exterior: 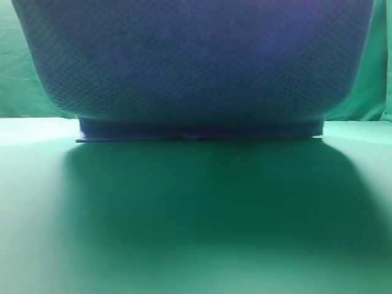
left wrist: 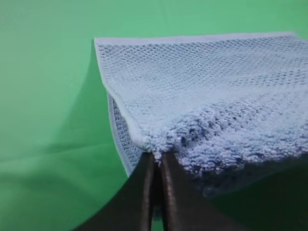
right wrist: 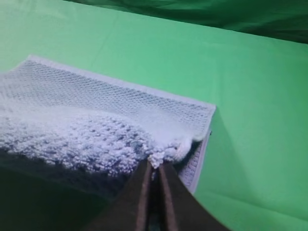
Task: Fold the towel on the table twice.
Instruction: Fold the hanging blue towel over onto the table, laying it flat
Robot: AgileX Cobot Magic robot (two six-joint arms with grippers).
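Note:
The blue-grey waffle-weave towel (exterior: 196, 61) hangs lifted close in front of the exterior high view and fills its upper half, while its far hem (exterior: 199, 131) rests on the green table (exterior: 196, 233). In the left wrist view my left gripper (left wrist: 157, 155) is shut on the towel's (left wrist: 207, 91) near left corner, dark fingers (left wrist: 140, 192) pressed together. Over in the right wrist view my right gripper (right wrist: 155, 165) is shut on the near right corner of the towel (right wrist: 91, 110). The raised near edge sags between the two grips. Neither gripper shows in the exterior high view.
The bright green table (left wrist: 43, 106) spreads wide to the left and right (right wrist: 260, 120) of the towel. A wrinkled green backdrop cloth (exterior: 18, 67) hangs behind the table and shows dark at the top of the right wrist view (right wrist: 216, 14).

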